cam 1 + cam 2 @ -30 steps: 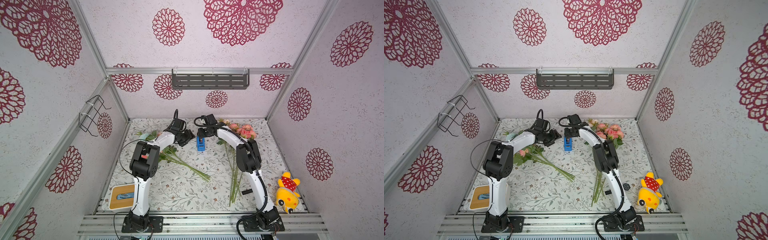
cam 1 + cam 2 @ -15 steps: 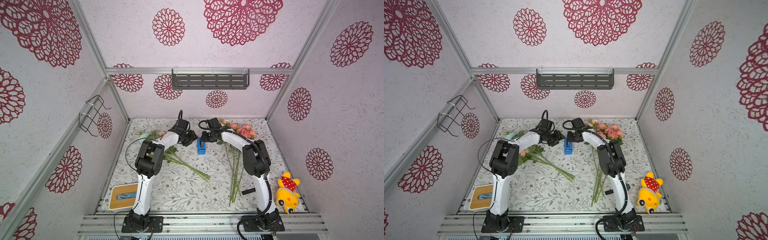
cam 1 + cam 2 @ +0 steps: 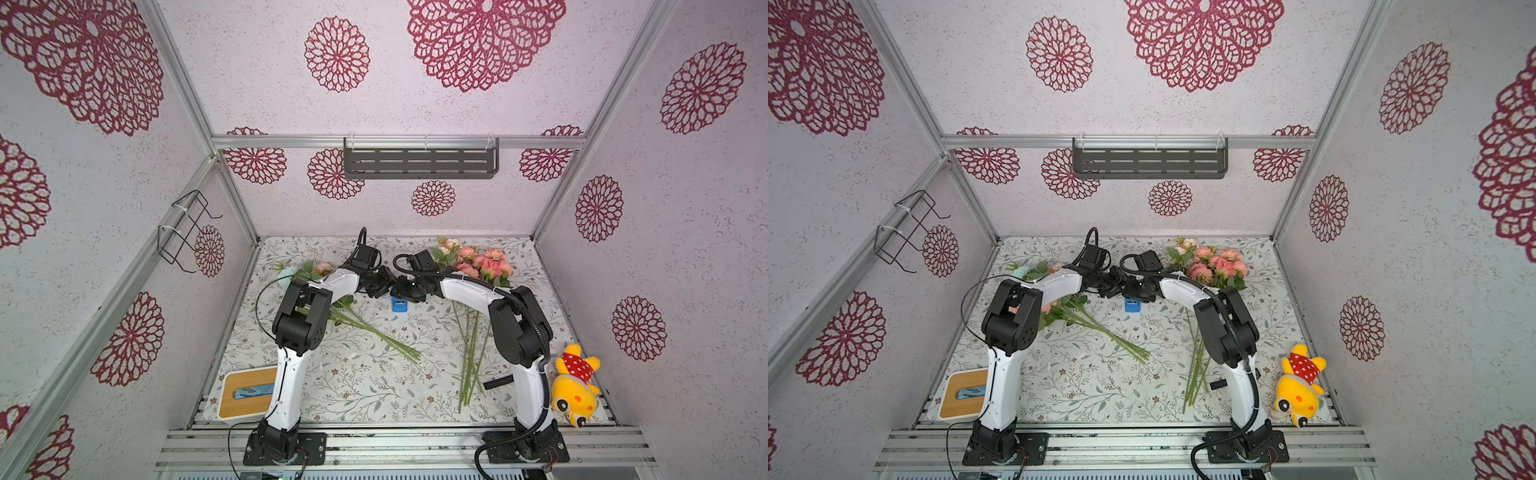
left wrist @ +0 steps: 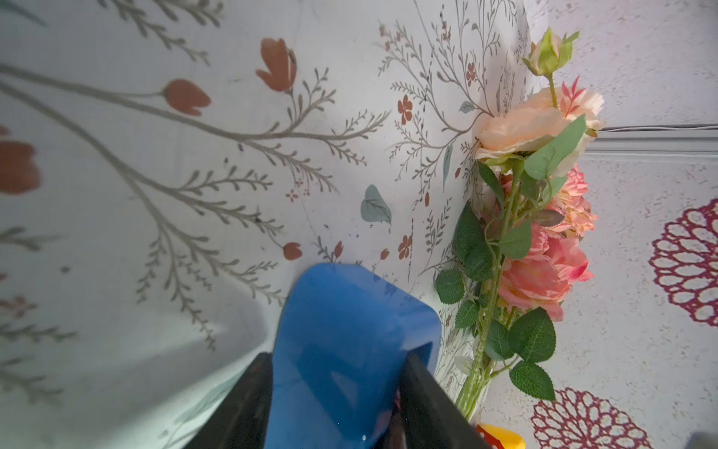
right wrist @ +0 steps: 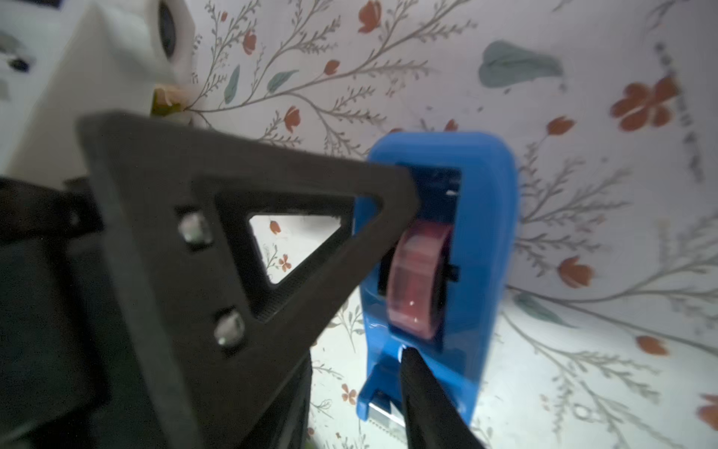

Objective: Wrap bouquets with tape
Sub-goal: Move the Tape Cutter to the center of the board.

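Left gripper (image 4: 338,359) part open around the tape dispenser (image 3: 400,304), which stands between the bouquets.
Right gripper (image 3: 410,289): one fingertip at the cutter end, grip unclear. Left bouquet (image 3: 374,334) and right bouquet (image 3: 469,332) lie loose; all wrapping remains.

Blue tape dispenser (image 3: 400,304) upright, reddish roll inside, blue-bloomed bouquet (image 3: 365,329) flat at its 9 o'clock, stems toward 4, pink bouquet (image 3: 484,266) at 2 o'clock, stems toward 6

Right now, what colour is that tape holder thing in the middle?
The tape dispenser is bright blue, with a reddish roll inside. The right wrist view shows it best.
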